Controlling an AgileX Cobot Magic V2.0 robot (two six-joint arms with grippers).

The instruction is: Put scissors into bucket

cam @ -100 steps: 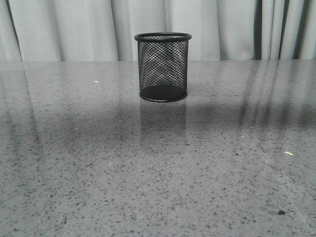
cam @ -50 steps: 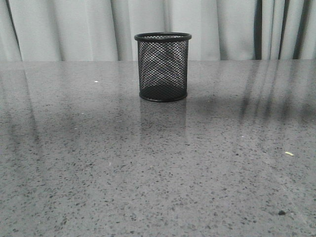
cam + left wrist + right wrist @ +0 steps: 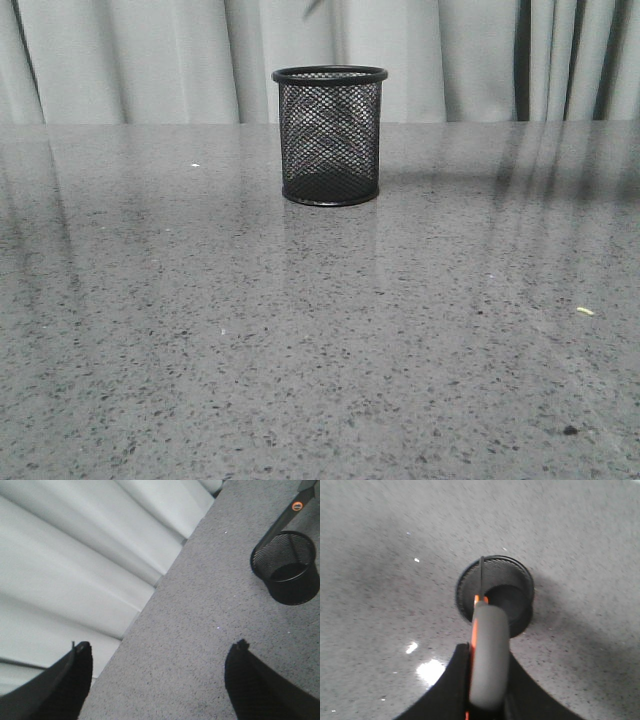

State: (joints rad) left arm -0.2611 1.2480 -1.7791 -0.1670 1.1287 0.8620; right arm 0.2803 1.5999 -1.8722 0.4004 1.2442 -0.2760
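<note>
we have the scissors (image 3: 489,655) pinched in our right tool (image 3: 487,700) above the bucket (image 3: 495,595) – not yet dropped in – while our left tool (image 3: 160,680) hangs spread, well off from it.

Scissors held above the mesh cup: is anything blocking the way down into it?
Nothing visible does. The dark-bladed scissors with grey, orange-lined handles sit in the right pincer, blades pointing at the open mouth of the black wire-mesh cup. The cup looks empty, and the left pincer is off to the side.
</note>
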